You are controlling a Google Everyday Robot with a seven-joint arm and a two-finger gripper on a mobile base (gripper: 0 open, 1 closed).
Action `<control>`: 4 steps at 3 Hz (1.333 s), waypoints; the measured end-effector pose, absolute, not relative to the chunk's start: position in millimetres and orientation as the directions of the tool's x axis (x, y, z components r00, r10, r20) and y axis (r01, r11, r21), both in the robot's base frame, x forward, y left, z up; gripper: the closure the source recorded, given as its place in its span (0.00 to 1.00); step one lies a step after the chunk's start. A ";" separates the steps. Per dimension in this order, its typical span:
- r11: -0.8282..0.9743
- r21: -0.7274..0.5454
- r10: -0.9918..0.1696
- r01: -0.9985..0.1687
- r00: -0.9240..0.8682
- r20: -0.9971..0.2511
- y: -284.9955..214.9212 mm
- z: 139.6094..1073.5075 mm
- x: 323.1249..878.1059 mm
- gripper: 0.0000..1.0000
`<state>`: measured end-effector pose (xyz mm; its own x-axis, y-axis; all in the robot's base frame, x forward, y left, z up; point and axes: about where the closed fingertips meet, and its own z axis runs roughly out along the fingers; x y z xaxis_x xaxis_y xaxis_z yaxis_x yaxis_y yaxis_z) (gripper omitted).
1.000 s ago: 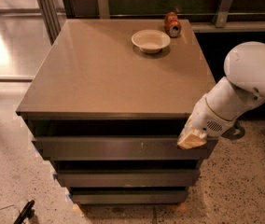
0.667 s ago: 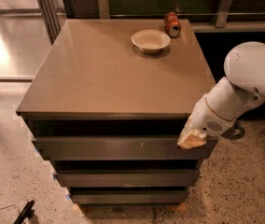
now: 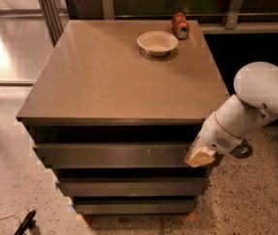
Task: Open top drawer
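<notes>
The top drawer is a wide, shallow dark grey-brown front just under the cabinet top, with a small pale scuff right of centre. A dark gap shows above it. My gripper is at the drawer's right end, its tan tip against the front's right edge, on a white arm coming in from the right. Two narrower-looking drawer fronts lie below it.
The cabinet top holds a cream bowl and a tipped red can near the back right. A speckled floor surrounds the cabinet. A black object lies on the floor at the front left. A rail runs behind.
</notes>
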<state>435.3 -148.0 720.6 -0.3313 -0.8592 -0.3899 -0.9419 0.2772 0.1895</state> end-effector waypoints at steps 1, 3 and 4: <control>0.301 0.177 -0.845 -0.937 -0.348 -0.406 -143.6 716.9 447.9 1.00; 0.304 0.175 -0.843 -0.936 -0.350 -0.408 -143.1 716.5 449.4 0.82; 0.304 0.175 -0.843 -0.936 -0.350 -0.407 -143.1 716.5 449.3 0.51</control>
<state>449.3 -143.1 716.5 -0.3501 -0.8434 -0.4075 -0.9364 0.3040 0.1754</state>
